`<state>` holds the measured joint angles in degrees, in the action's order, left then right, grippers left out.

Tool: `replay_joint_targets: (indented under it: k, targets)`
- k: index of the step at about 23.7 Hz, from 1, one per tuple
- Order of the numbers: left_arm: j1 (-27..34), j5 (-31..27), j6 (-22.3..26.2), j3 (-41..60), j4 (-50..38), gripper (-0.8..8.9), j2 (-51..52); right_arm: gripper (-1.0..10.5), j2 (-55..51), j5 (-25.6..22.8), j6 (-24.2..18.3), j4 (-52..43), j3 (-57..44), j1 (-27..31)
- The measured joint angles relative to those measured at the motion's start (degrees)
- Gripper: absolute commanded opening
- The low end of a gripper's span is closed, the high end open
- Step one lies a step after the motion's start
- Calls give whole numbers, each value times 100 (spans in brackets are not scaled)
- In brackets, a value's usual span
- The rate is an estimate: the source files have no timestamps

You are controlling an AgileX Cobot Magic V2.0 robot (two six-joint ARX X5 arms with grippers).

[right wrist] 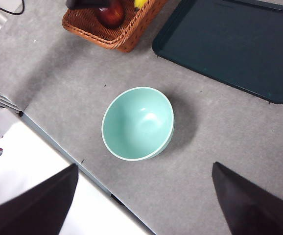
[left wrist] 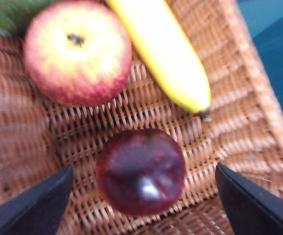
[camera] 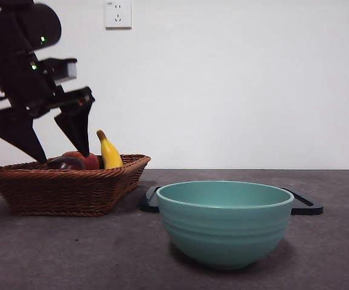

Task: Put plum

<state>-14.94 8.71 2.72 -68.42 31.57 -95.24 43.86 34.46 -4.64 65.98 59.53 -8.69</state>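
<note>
Lying on the woven floor of the wicker basket (left wrist: 259, 122), the plum (left wrist: 141, 171) is showing a dark maroon-purple skin, round and glossy, with a bright highlight on its near side. The left gripper (left wrist: 141, 205) is hanging over it with its jaws spread wide, one on each side of the fruit and touching nothing. In the same basket a red-and-yellow apple (left wrist: 78, 51) is sitting apart from the plum, a yellow banana (left wrist: 161, 54) is lying just beside the apple, and a green object (left wrist: 11, 14) is peeking in at the edge, too cropped to identify.

The left wrist view is giving the plum's whole outline and the gaps between it and the jaws; the front view is hiding most of that, with only the plum's dark top (camera: 66, 163) rising over the basket rim (camera: 66, 187), the apple (camera: 85, 159) behind it and the banana (camera: 109, 152) standing up at an angle. The front view is adding the teal bowl (camera: 224, 220) standing near on the grey table (camera: 54, 254), with a dark tray (camera: 304, 205) behind it.

The right gripper (right wrist: 144, 205) is waiting high above the table with jaws wide apart, looking down on the empty bowl (right wrist: 138, 123), the tray (right wrist: 229, 44) and a corner of the basket (right wrist: 117, 34).
</note>
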Motion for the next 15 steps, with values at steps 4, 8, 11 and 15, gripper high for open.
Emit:
replay_joint_targets:
  k: [4,8,11,15]
  targets:
    - [-26,0,46,0,-35,459,-354,436,0,0,0,0,0,0]
    - [-33,0,70,0,-111,429,-474,436,0,0,0,0,0,0]
    - [-33,0,81,0,-140,310,-474,436,0,0,0,0,0,0]
    - [-33,0,81,-7,-122,302,-474,436,0,0,0,0,0,0]
